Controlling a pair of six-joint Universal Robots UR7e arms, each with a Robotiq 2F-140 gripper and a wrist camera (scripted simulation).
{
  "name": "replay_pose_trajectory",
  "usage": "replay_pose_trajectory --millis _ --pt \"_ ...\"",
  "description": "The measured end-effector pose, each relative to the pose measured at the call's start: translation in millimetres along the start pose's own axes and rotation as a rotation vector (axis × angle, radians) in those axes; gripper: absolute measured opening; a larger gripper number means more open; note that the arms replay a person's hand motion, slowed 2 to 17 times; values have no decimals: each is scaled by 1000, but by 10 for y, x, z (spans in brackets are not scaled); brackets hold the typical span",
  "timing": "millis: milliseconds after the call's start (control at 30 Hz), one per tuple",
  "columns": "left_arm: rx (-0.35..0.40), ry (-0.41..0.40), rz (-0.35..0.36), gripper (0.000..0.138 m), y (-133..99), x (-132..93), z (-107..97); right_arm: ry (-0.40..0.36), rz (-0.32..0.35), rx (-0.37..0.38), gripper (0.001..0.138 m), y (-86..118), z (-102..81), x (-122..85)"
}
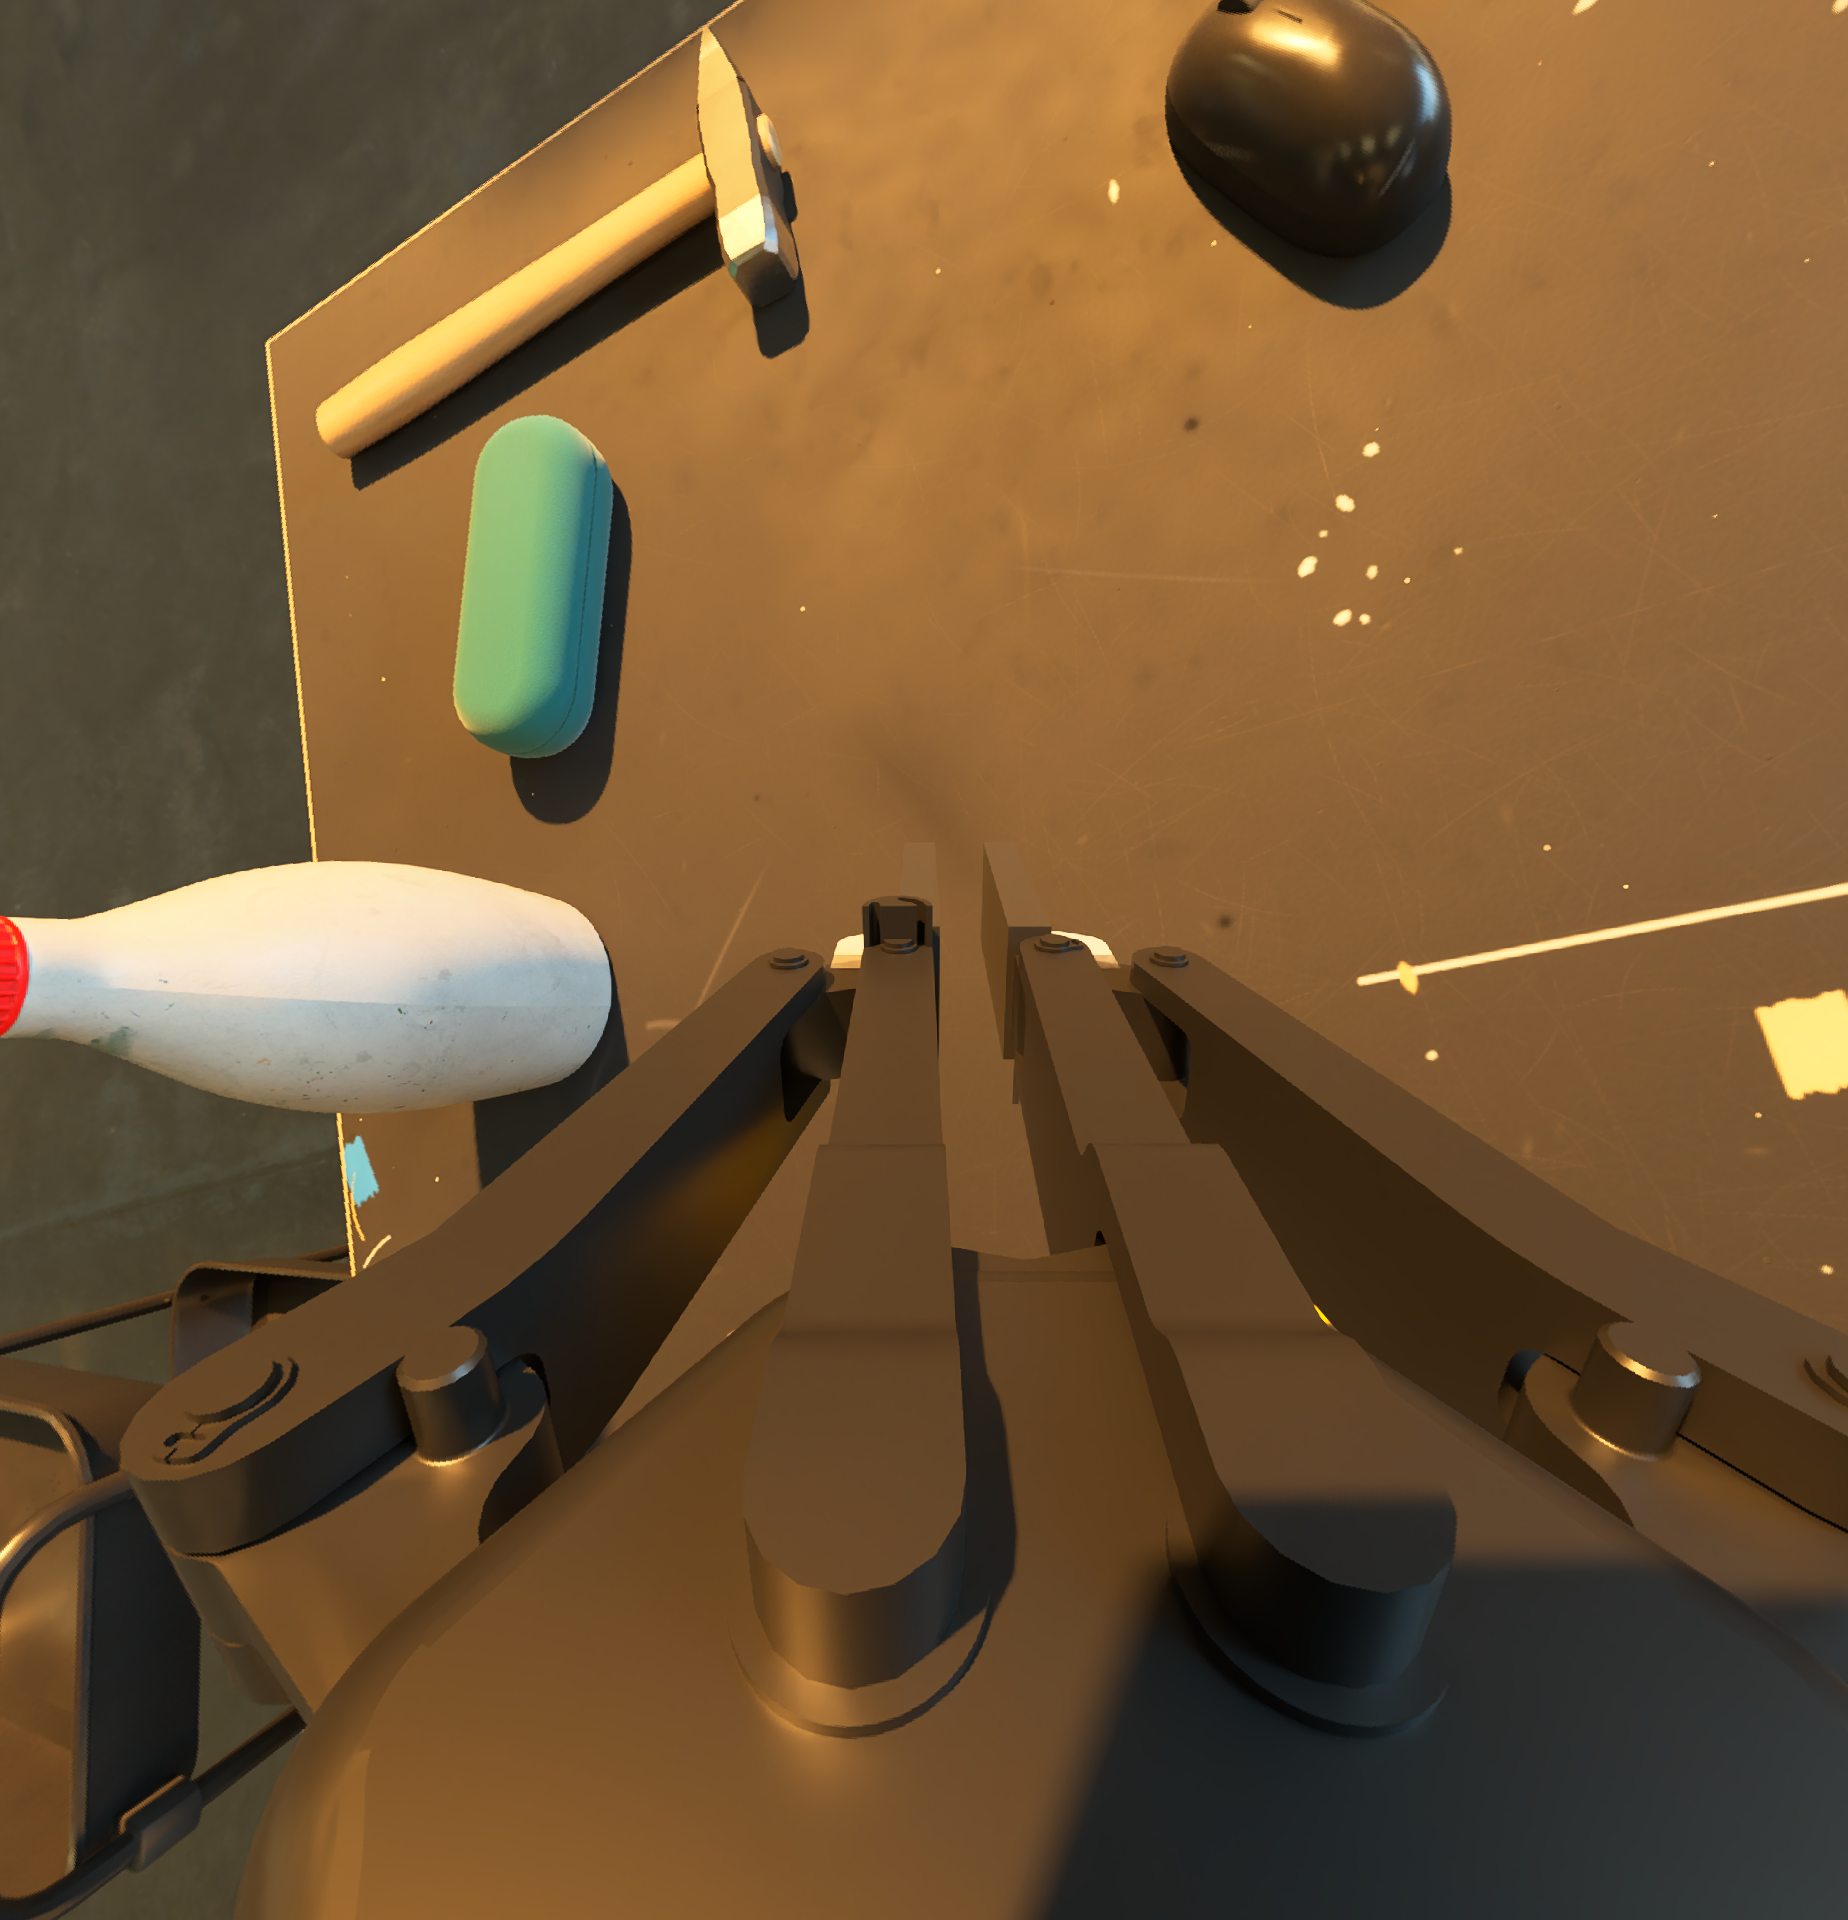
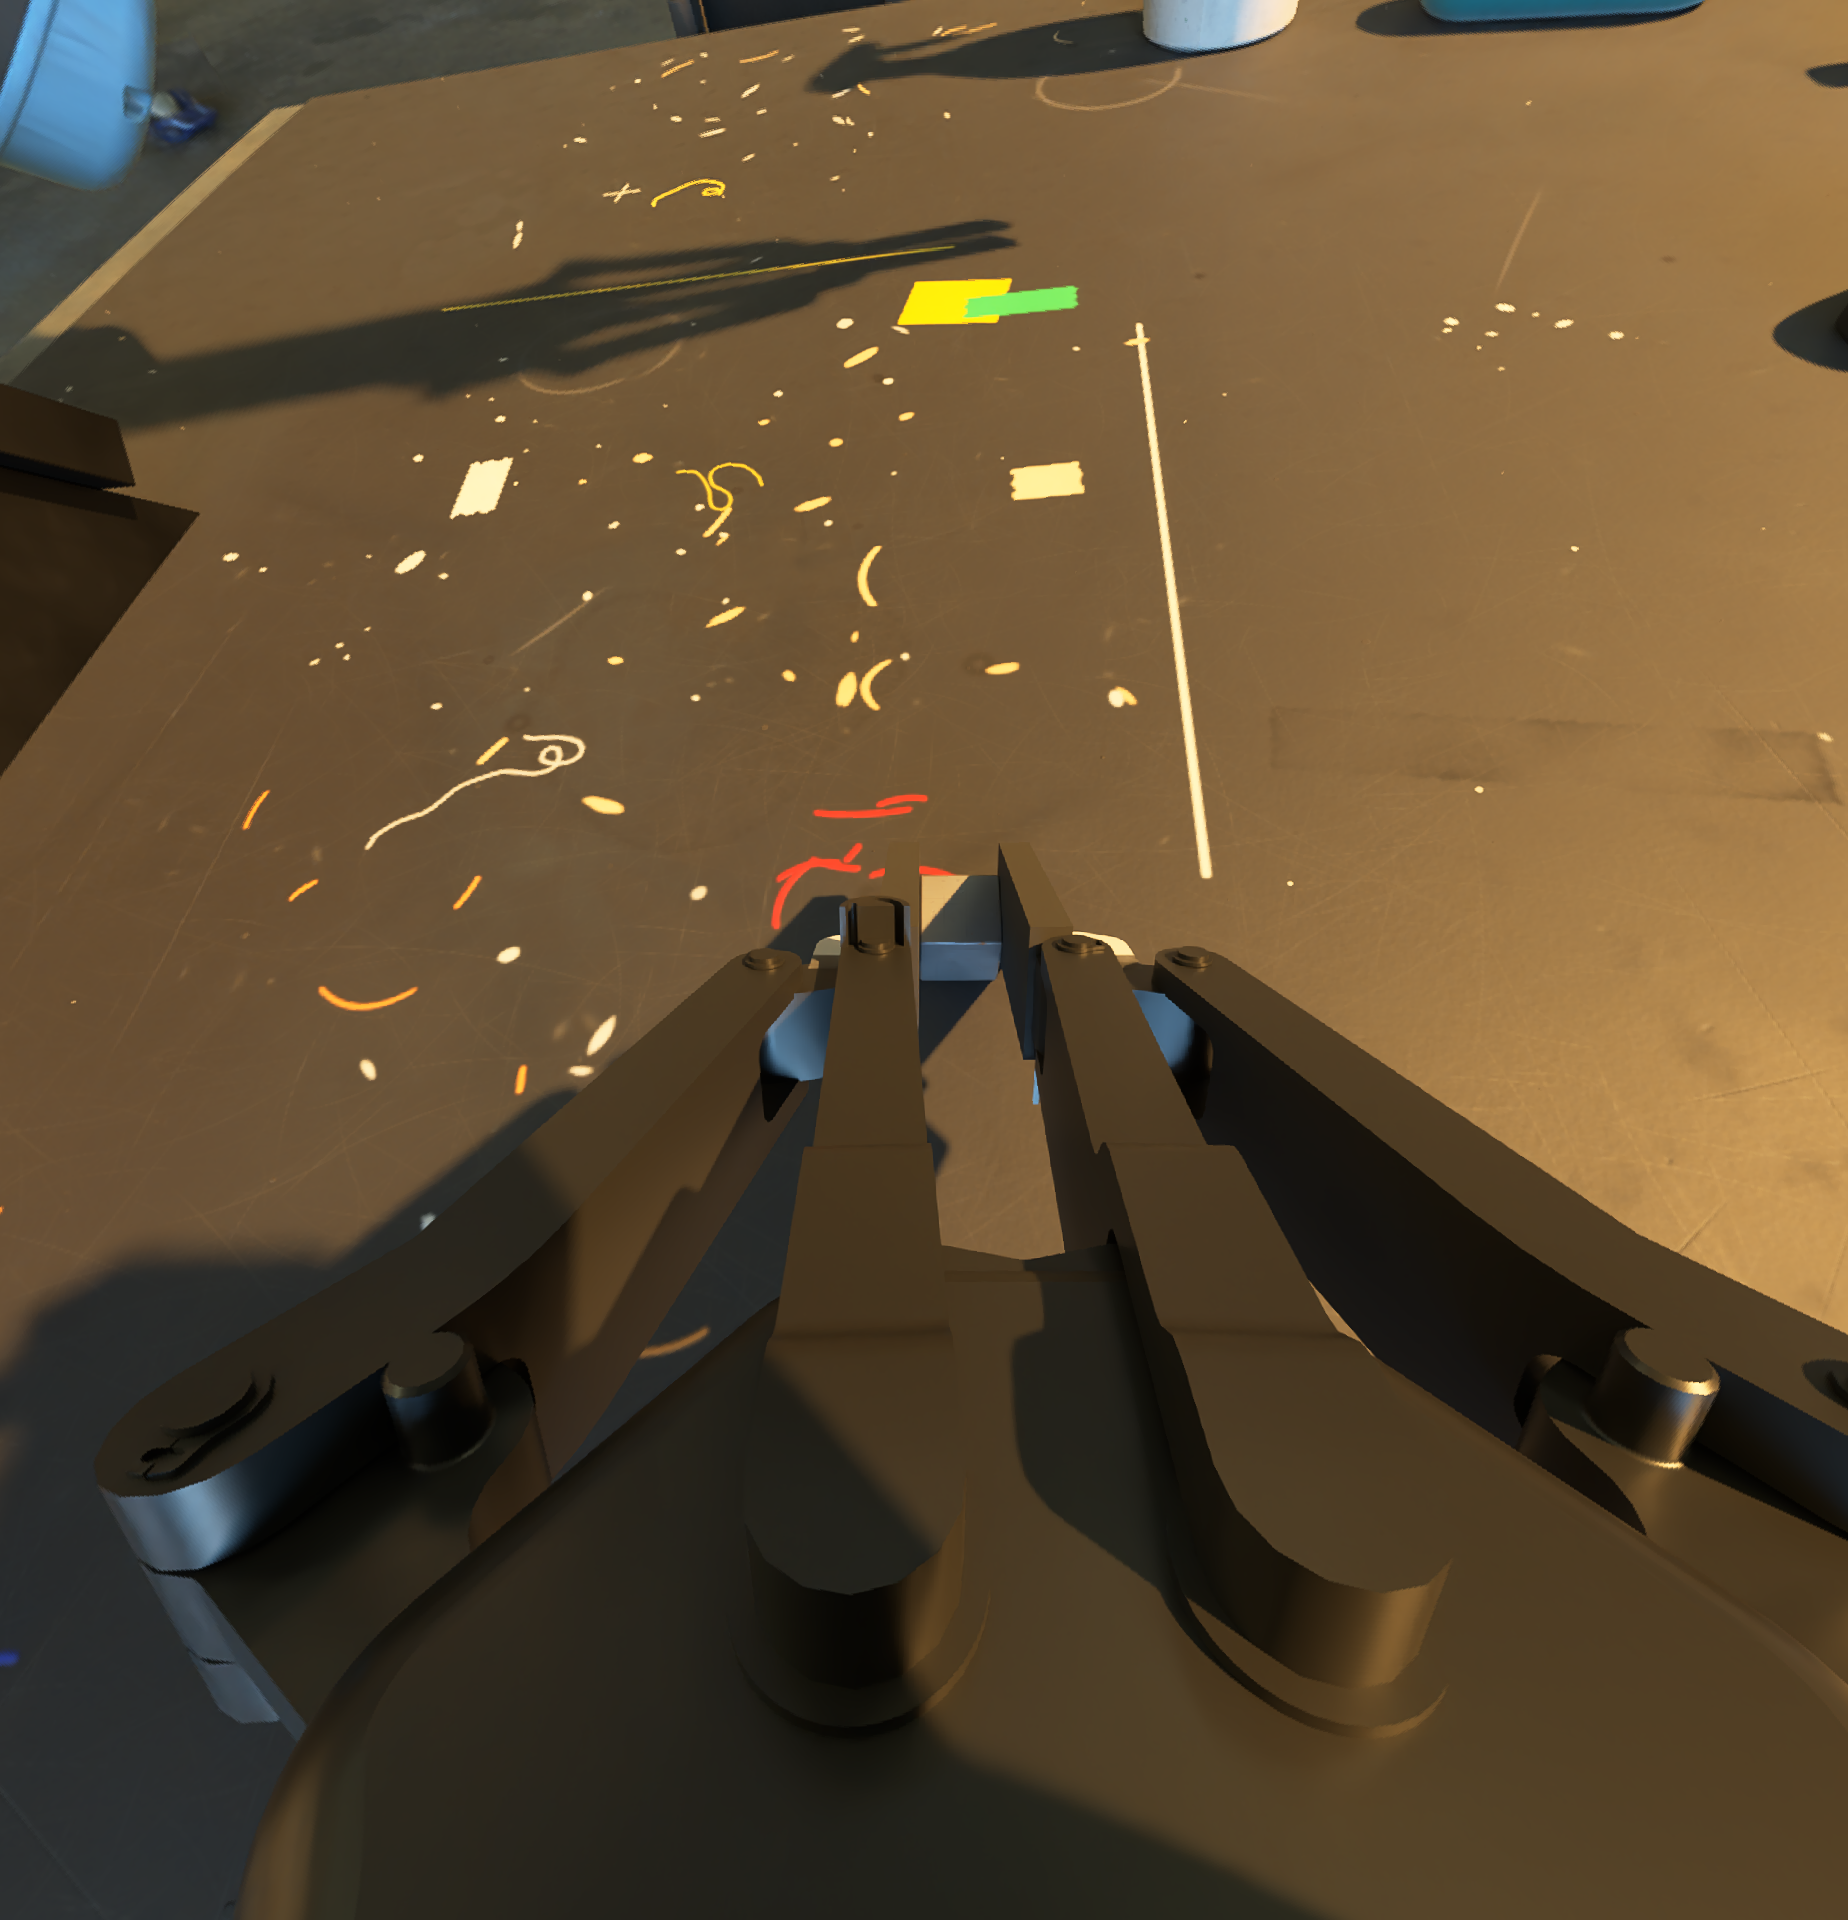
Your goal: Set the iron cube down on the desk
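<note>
Right gripper (image 2: 959,883): clamped on the iron cube (image 2: 959,914), above the desk (image 2: 1419,623).
Left gripper (image 1: 959,883): fingers together, empty.
Open room: wide, ahead.
Desk edge: bowling pin (image 1: 307,987) overhangs left.
Cut off: mouse (image 1: 1304,125), far.

On my left wrist feed, the left gripper (image 1: 959,883) was all dark matte metal: a broad domed housing, two rounded inner links and two long outer bars pinned with round-headed screws. A separate black looped frame showed past its left flank. On my other feed, the right gripper (image 2: 959,883) had the same build, its knuckles picking up a bluish sheen, with pale collars at the fingertip pivots. Each outer link carried a small embossed mark near its base pin.
</note>
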State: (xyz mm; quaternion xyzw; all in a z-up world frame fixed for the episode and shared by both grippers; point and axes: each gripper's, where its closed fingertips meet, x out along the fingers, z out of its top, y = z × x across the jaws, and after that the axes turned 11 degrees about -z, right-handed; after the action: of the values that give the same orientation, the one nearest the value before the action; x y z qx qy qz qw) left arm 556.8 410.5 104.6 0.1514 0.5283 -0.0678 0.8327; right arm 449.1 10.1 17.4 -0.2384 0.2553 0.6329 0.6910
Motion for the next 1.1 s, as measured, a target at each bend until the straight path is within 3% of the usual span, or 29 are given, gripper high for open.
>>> replay_pose_trajectory --millis 1100 --pt "8 1 12 13 17 -18 -6 -1 -4 -4 20 0 0 2"
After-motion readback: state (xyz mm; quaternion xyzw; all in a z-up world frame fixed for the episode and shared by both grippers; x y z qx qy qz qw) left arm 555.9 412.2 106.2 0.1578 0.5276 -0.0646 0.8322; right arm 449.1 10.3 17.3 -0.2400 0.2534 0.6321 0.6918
